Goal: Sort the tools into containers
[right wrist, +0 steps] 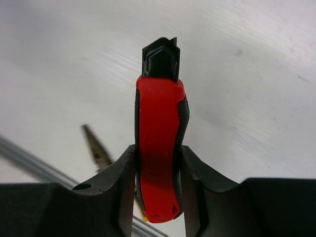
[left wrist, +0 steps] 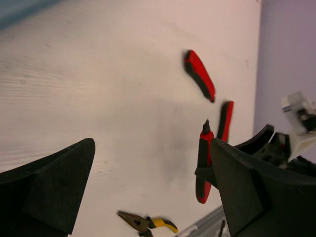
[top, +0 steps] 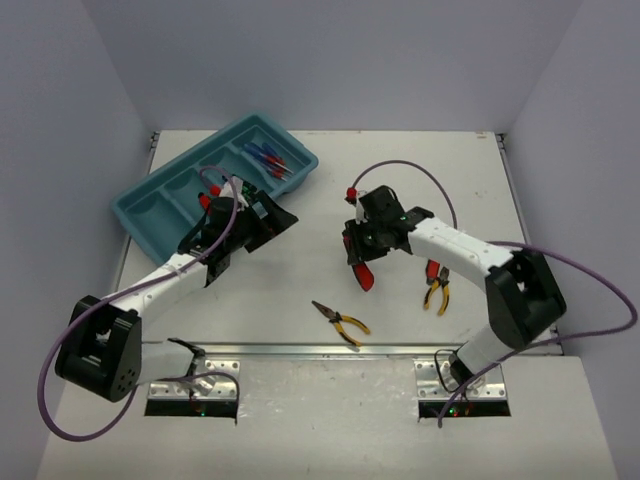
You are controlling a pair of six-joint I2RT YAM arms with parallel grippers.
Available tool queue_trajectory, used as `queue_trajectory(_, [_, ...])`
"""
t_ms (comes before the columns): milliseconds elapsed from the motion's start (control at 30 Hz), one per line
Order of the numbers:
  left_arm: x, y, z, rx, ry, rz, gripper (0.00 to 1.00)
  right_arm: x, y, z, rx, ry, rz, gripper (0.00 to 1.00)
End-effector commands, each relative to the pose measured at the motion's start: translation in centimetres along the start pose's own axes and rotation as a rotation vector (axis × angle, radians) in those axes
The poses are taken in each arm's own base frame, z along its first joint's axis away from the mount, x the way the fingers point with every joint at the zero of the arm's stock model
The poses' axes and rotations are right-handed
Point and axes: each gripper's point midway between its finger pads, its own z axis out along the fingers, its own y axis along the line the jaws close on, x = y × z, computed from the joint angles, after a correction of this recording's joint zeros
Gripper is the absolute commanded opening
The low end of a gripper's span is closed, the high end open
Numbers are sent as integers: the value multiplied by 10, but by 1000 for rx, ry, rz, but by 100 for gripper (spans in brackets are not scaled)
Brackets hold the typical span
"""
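Observation:
My right gripper is shut on the handle of a red-and-black utility knife, whose black head points away from the wrist camera. The same knife shows in the left wrist view, above the table. My left gripper stands open and holds nothing, next to the near side of the teal tray. Blue-handled screwdrivers lie in the tray's far right compartment. Yellow-handled pliers lie near the table's front edge.
A second pair of pliers, with yellow and black on the handles, lies beside the right arm. Another red-and-black handle shows farther off in the left wrist view. A metal rail runs along the front edge.

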Motion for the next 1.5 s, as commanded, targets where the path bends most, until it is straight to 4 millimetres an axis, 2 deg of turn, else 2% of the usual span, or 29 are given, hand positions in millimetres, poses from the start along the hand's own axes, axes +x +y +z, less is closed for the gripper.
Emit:
queue_trajectory(0, [-8, -129, -27, 488, -54, 58, 99, -63, 69, -45, -325, -266, -61, 0])
queue_trajectory(67, [3, -145, -29, 522, -43, 84, 97, -68, 75, -53, -349, -283, -50, 0])
queue_trajectory(133, [13, -157, -24, 537, -23, 117, 90, -74, 81, -64, -371, -296, -33, 0])
queue_trajectory(233, [20, -156, -14, 517, -1, 114, 82, -78, 86, -73, -396, -323, -24, 0])
queue_trajectory(333, [25, -151, -6, 486, 20, 104, 63, -85, 90, -86, -407, -362, -26, 0])
queue_trajectory(433, [32, -145, 4, 449, 53, 103, 49, -90, 93, -93, -418, -379, -27, 0])
queue_trajectory(467, [34, -144, 6, 446, 63, 104, 48, -93, 94, -95, -423, -383, -27, 0])
queue_trajectory(600, [41, -148, 8, 452, 84, 110, 49, -99, 95, -99, -420, -403, -17, 0])
queue_trajectory(633, [41, -148, 9, 445, 88, 114, 55, -101, 94, -99, -412, -411, -13, 0])
queue_trajectory(700, [40, -146, 10, 421, 84, 119, 82, -103, 91, -100, -390, -425, 2, 0])
queue_trajectory(767, [37, -144, 7, 407, 68, 121, 93, -103, 82, -99, -346, -436, 24, 0])
queue_trajectory(900, [21, -145, -5, 390, -5, 112, 95, -103, 71, -99, -282, -448, 51, 0])
queue_trajectory(1167, [-1, -146, -38, 437, -147, 33, 95, -105, 65, -102, -248, -449, 71, 0])
queue_trajectory(1267, [-4, -140, -37, 392, -157, 18, 95, -106, 73, -106, -289, -456, 60, 0])
queue_trajectory(1467, [8, -138, -24, 392, -100, 16, 92, -110, 96, -118, -415, -470, 12, 0])
